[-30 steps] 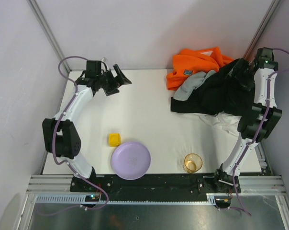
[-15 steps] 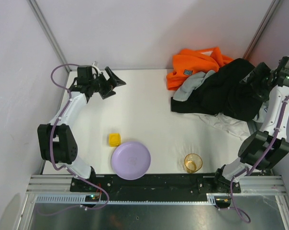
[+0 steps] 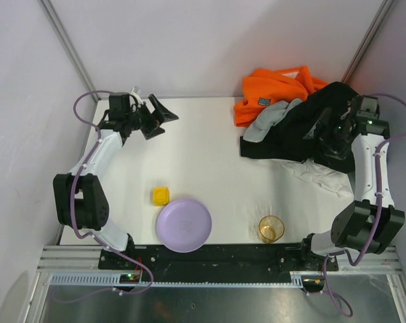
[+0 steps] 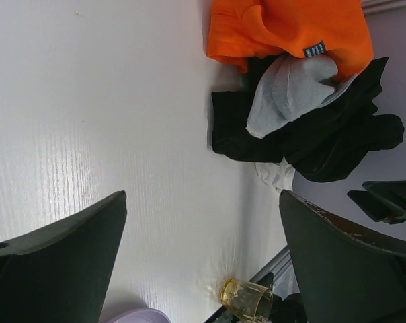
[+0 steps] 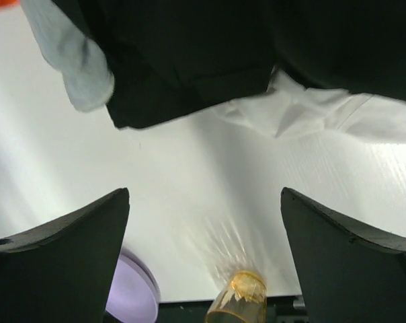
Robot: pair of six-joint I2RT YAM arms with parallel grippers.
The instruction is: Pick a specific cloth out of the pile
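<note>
Ahead of the right pincer [image 5: 204, 195], a little toward the finger on the right of its wrist view, the cloth [image 5: 304, 111] lies wrinkled on the bench [image 5: 189, 175], its far part tucked under the black garment [image 5: 189, 54] of the pile [image 3: 290, 114], so that only a near fringe shows. The pincer's jaws stand wide apart and hold nothing, above the edge of the heap, so the step in hand looks like the reach for the white fabric. To do it well, I judge the pincer should come down on the bare white folds on its own side of the black hem, straddling one raised wrinkle so the thin fabric bunches between the fingers rather than slipping flat. Closing too far forward would likely catch the black garment as well, and the light grey garment [image 5: 75, 60], off beyond the opposite finger, should be left alone. Once clamped, a low pull back toward the pincer's own base should slide the cloth out from under the heap; the amber cup [image 5: 238, 296] stands behind the fingers on that path and needs a berth. The left pincer [image 4: 203, 198] is well apart from the heap, its jaws likewise spread and empty
</note>
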